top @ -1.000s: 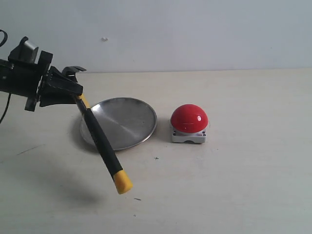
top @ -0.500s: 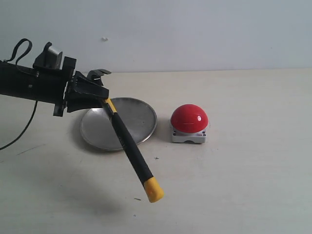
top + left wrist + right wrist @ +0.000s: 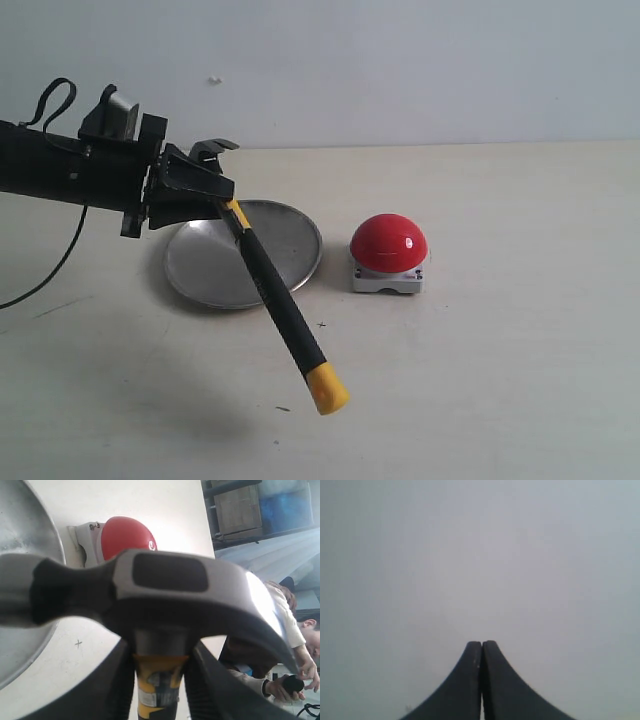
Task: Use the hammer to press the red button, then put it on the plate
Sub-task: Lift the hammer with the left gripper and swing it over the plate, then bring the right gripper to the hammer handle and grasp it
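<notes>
Hammer (image 3: 272, 295) hangs aslant over the plate (image 3: 200, 270), the left gripper (image 3: 212, 192) pinching its handle just under the head. Step in hand, I judge: the approach. The button (image 3: 388, 243) sits apart, beside the plate. Next move: bring the head over the dome, then lower it. Right gripper (image 3: 481, 680): jaws pressed together, empty.

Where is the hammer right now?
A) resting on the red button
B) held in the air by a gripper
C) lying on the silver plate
B: the left gripper clamps the hammer just below its head, and the yellow handle end hangs above the table.
</notes>
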Available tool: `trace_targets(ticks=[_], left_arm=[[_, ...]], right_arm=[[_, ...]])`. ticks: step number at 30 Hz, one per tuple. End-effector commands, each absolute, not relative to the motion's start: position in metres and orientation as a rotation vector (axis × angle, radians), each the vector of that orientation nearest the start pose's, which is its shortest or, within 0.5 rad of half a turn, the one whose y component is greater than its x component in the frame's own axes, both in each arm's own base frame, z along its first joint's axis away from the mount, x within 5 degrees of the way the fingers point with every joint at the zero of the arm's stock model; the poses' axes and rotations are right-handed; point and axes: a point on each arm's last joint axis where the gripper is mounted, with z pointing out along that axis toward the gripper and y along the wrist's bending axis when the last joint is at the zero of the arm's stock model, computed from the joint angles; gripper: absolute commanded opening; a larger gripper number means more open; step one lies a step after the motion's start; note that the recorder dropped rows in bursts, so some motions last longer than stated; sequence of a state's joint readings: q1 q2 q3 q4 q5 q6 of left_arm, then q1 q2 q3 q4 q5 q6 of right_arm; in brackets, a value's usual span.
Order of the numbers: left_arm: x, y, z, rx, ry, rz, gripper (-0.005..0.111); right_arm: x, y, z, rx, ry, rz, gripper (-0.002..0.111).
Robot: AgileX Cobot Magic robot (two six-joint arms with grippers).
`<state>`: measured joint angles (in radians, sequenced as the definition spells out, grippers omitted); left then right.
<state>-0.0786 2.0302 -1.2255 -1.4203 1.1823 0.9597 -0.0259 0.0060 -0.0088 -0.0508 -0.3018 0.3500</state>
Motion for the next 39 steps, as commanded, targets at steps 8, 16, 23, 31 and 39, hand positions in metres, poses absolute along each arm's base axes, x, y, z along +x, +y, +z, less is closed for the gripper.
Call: trace_targets(ticks=[8, 16, 23, 31, 39], left_arm=[[0.373, -0.116, 0.194, 0.213, 2.304, -1.687, 0.0], [0.373, -0.116, 0.194, 0.213, 2.304, -1.687, 0.0], [0.374, -0.116, 0.195, 0.205, 2.287, -1.693, 0.0], [0.374, -0.117, 0.193, 0.209, 2.284, -1.692, 0.0], [0.374, -0.117, 0.193, 0.207, 2.283, -1.693, 0.0]], right_arm=[[0.04, -0.021, 0.255, 0.514, 0.893, 0.414, 0.0], [0.137, -0.006, 0.275, 0.329, 1.681, 0.22, 0.0], [0.213, 0.004, 0.254, 0.122, 2.262, 0.099, 0.0], [0.269, 0.055, 0.26, -0.323, 2.583, 0.587, 0.01], [0.275, 0.067, 0.255, -0.353, 2.588, 0.68, 0.012]])
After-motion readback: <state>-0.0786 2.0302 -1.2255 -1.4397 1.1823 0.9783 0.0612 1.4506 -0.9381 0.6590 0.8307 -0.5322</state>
